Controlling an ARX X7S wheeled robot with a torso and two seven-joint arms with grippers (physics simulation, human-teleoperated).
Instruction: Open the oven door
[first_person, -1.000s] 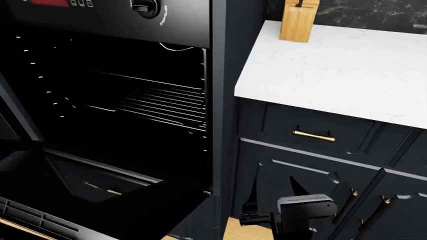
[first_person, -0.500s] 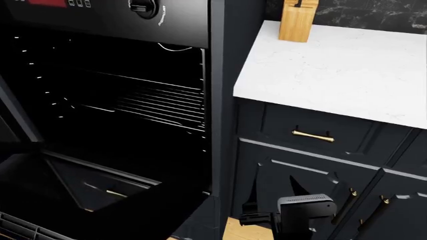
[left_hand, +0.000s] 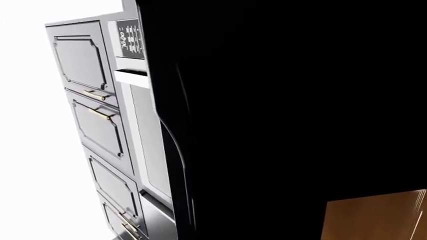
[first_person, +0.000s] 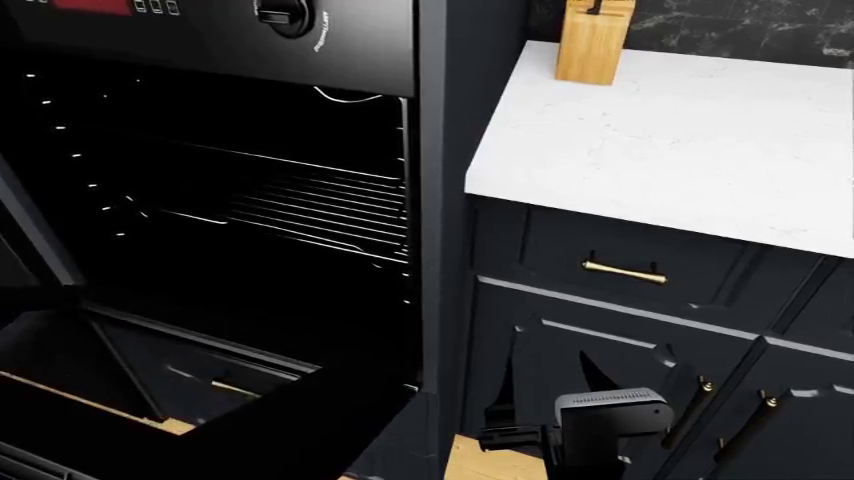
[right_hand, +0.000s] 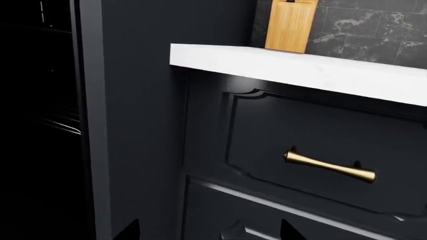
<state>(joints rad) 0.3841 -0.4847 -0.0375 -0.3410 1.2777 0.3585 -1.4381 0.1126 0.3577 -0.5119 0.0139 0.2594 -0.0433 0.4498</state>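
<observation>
The oven door (first_person: 314, 405) hangs wide open, folded down toward me at the lower left, and wood floor shows through its glass window (first_person: 94, 395). Above it the dark oven cavity (first_person: 200, 230) gapes with its wire rack (first_person: 327, 215) in place. In the left wrist view a glossy black panel of the oven door (left_hand: 287, 110) fills most of the picture, and I cannot make out my left gripper's fingers against it. My right gripper (first_person: 547, 385) (right_hand: 208, 231) stands open and empty, low in front of the navy cabinet, apart from the oven.
The black control panel (first_person: 214, 35) with its knob (first_person: 288, 12) sits above the cavity. To the right is a white counter (first_person: 667, 140) with a wooden knife block (first_person: 595, 42), above a navy drawer with a brass handle (first_person: 625, 268) (right_hand: 330, 166). A tall cabinet (left_hand: 93, 100) shows in the left wrist view.
The oven door has swung further down and toward me; its window now shows wood floor through it. The right arm has held still.
</observation>
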